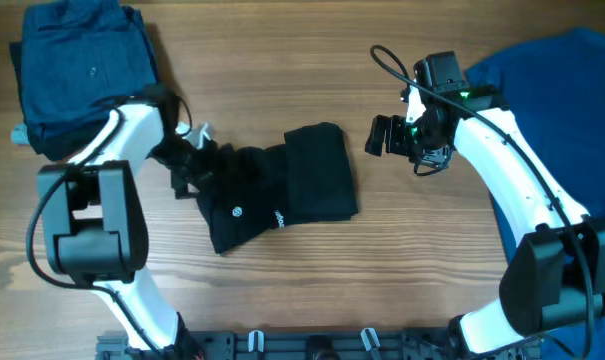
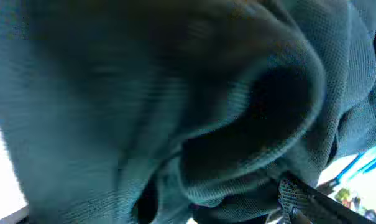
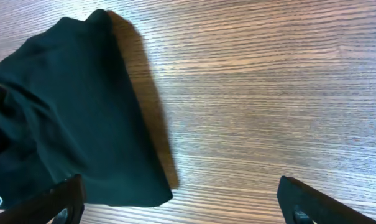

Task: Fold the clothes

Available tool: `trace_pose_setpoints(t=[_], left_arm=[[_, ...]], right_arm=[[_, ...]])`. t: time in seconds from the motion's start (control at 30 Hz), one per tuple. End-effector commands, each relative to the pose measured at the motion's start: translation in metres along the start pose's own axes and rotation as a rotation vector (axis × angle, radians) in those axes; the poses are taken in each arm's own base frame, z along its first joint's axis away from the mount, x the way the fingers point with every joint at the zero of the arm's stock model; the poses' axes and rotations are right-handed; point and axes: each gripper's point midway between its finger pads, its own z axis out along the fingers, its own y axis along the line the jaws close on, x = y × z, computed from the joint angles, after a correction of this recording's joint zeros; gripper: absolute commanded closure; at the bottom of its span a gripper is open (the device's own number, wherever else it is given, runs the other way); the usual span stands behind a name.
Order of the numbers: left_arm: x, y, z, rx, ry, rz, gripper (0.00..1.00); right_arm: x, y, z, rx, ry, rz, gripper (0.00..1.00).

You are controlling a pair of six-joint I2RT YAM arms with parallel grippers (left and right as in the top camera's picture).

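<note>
right end effector (image 1: pixel 380 136) beside shirt (image 1: pixel 282 185) edge

Crumpled shirt (image 1: pixel 282 185) central, shirt stack (image 1: pixel 77 70) back left, spread shirt (image 1: pixel 562 90) right.

Table (image 1: pixel 312 300): wood, pale brown, strong straight grain, smooth with a faint satin sheen
Black T-shirt (image 1: pixel 292 185): soft knit cloth, matt and creased; seen close in the left wrist view, a fine mesh-like knit texture; small white mark (image 1: pixel 236 212) looks printed and flat
Dark blue T-shirts (image 1: pixel 77 65): matt cloth, slightly mottled, rumpled
Bright blue T-shirt (image 1: pixel 557 80): matt cloth, smooth-lying
Arm shells (image 1: pixel 512 150): hard white plastic, glossy
Right gripper (image 1: pixel 379 137): hard, black, matt
Cable (image 1: pixel 387 62): black, smooth sheath
</note>
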Motion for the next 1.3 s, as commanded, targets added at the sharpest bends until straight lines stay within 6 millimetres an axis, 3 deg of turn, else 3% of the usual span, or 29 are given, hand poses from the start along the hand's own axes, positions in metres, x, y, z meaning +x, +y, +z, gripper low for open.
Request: trace_pose_setpoints(t=[0.0, 0.17, 0.27, 0.63, 0.9, 1.0, 1.07, 1.17, 1.27], left_arm=[[0.018, -0.011, 0.012, -0.016, 0.077, 0.042, 0.05], [0.025, -0.011, 0.013, -0.024, 0.107, 0.093, 0.14], [0.023, -0.010, 0.012, -0.019, 0.101, 0.089, 0.14], [0.018, -0.014, -0.004, 0.156, 0.074, 0.126, 0.14], [0.054, -0.027, 0.004, 0.123, 0.216, 0.119, 0.13], [0.058, -0.029, 0.007, 0.094, 0.234, 0.135, 0.13], [0.054, -0.020, 0.011, 0.013, 0.218, 0.088, 0.14], [0.050, -0.016, 0.013, -0.025, 0.204, 0.077, 0.21], [0.052, -0.018, 0.015, -0.038, 0.208, 0.091, 0.38]], right_arm=[[0.001, -0.001, 0.005, 0.002, 0.011, 0.008, 0.00], [0.001, -0.001, 0.005, 0.001, 0.011, 0.005, 0.00], [0.008, 0.021, 0.003, -0.133, 0.045, -0.102, 0.01], [0.006, 0.023, 0.003, -0.136, 0.038, -0.106, 0.00], [0.006, 0.023, 0.003, -0.136, 0.038, -0.102, 0.00], [0.006, 0.023, 0.003, -0.136, 0.038, -0.102, 0.00], [0.006, 0.023, 0.003, -0.136, 0.038, -0.103, 0.00], [0.006, 0.023, 0.003, -0.136, 0.038, -0.102, 0.00], [0.005, 0.023, 0.003, -0.137, 0.036, -0.100, 0.00]])
